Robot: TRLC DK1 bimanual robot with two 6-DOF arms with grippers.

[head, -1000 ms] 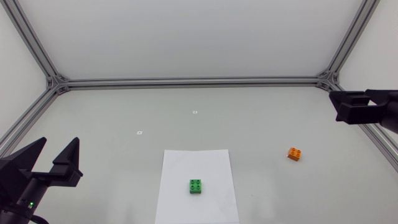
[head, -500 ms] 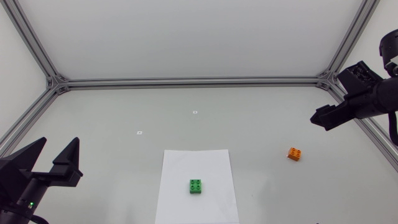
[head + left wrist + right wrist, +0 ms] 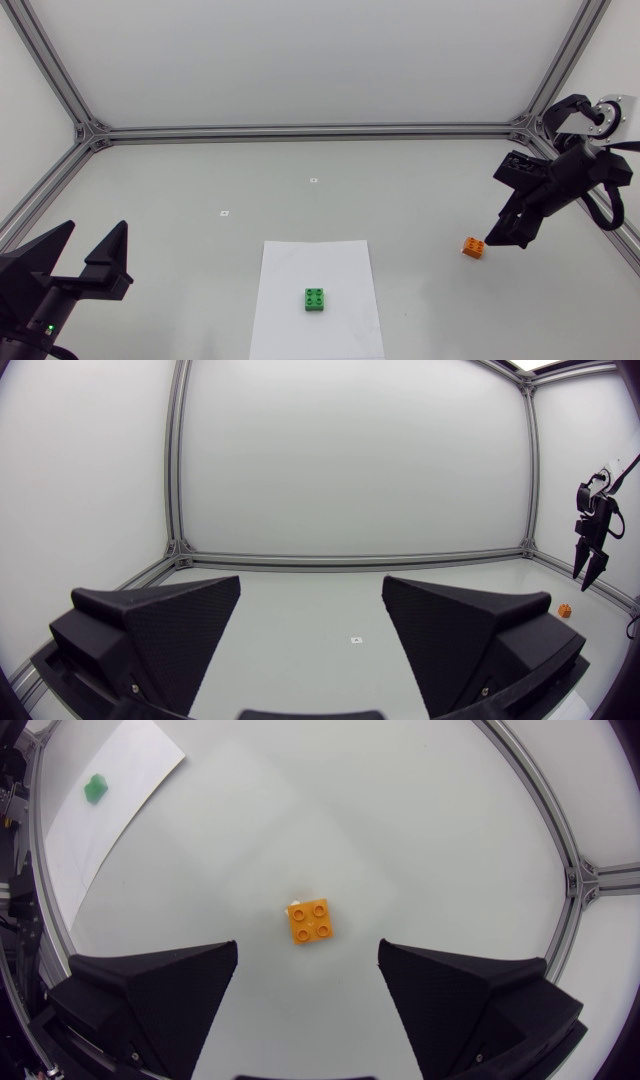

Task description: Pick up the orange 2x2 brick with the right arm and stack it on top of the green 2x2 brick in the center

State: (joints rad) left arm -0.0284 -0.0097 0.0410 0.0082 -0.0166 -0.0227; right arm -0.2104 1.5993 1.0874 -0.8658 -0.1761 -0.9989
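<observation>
**Right gripper (image 3: 503,240) slack above orange 2x2 brick (image 3: 474,247)**

Overhead, its fingers merge into one dark mass. Its own camera shows them spread wide, released, with the brick on bare table (image 3: 300,190) beneath and between them. The left gripper (image 3: 96,228), arm cut off at the edge, is released too. On the pale grey table lies a white paper sheet (image 3: 290,320) bearing the green 2x2 brick (image 3: 315,299), well apart from the orange one.
</observation>
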